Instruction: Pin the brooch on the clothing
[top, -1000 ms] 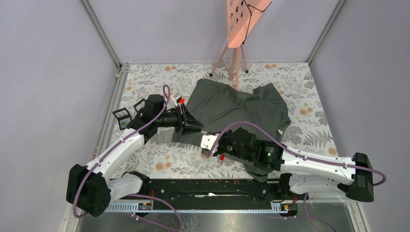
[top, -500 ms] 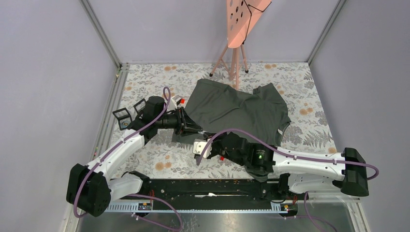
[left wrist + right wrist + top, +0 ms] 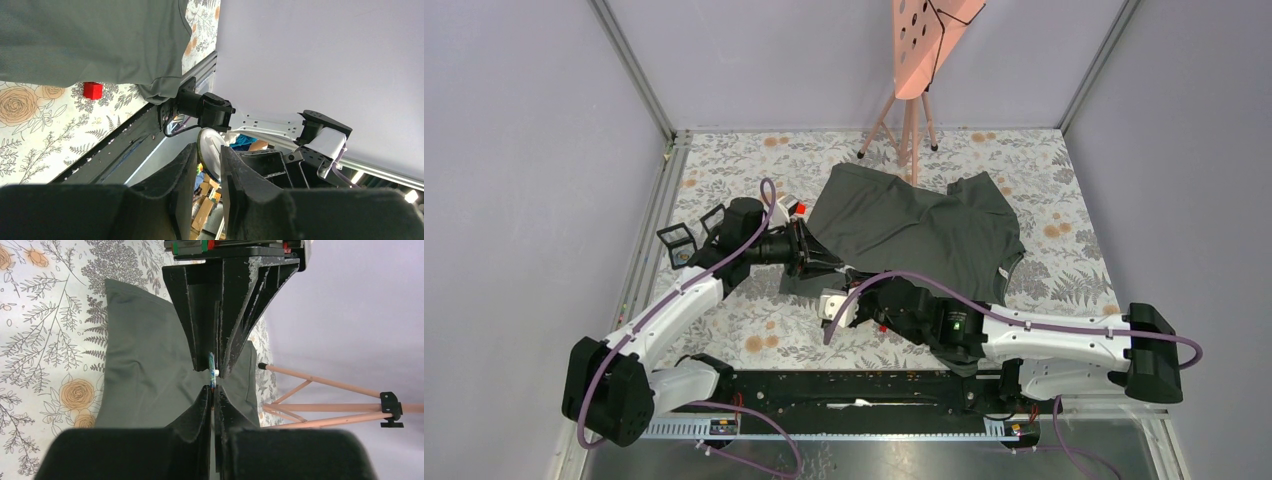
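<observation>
The clothing, a dark grey T-shirt, lies spread on the floral table; it also shows in the left wrist view and the right wrist view. Both grippers meet just off its near-left edge. My right gripper is shut on the lower rim of the brooch, a thin round disc seen edge-on with a blue-green face. My left gripper closes on the same brooch from the other side, its white back turned to that camera. From above, the left gripper and right gripper touch tips with the brooch a small white bit between them.
A pink tripod stand rises behind the shirt at the back of the table. Small black square frames lie at the left by the left arm. A black rail runs along the near edge between the arm bases.
The right arm has shifted slightly, holding the brooch by the left gripper. The left gripper's jaws have narrowed onto the brooch. The shirt has stayed put.
</observation>
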Robot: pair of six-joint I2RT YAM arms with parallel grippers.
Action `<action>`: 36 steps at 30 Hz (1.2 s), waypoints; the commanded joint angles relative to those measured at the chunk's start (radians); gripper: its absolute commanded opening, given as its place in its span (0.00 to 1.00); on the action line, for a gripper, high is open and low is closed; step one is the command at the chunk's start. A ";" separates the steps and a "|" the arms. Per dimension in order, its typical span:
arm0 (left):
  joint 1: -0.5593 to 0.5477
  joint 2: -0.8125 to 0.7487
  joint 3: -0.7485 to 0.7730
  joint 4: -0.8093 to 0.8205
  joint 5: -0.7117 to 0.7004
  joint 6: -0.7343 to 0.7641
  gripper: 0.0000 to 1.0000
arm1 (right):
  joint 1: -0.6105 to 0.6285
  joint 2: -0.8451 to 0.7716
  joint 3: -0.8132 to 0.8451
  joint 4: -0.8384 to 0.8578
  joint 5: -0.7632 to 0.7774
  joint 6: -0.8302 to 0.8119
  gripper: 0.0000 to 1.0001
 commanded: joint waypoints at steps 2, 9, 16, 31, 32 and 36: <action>-0.007 0.008 -0.004 0.052 0.037 -0.021 0.23 | 0.011 0.027 0.014 0.124 0.054 -0.052 0.00; -0.004 0.006 -0.008 0.049 0.000 -0.026 0.05 | 0.020 0.023 -0.014 0.133 0.057 -0.054 0.04; 0.027 -0.029 -0.048 0.153 -0.070 -0.098 0.00 | 0.035 -0.018 -0.085 0.191 0.048 0.008 0.62; 0.049 -0.193 0.019 0.142 -0.129 0.455 0.00 | -0.188 -0.235 -0.102 0.011 -0.001 0.692 0.83; 0.049 -0.197 0.035 0.118 -0.105 0.495 0.00 | -0.224 -0.249 -0.102 0.001 -0.051 0.746 0.83; 0.049 -0.190 0.092 0.065 0.012 0.618 0.00 | -0.337 -0.302 -0.089 -0.017 -0.273 0.932 0.84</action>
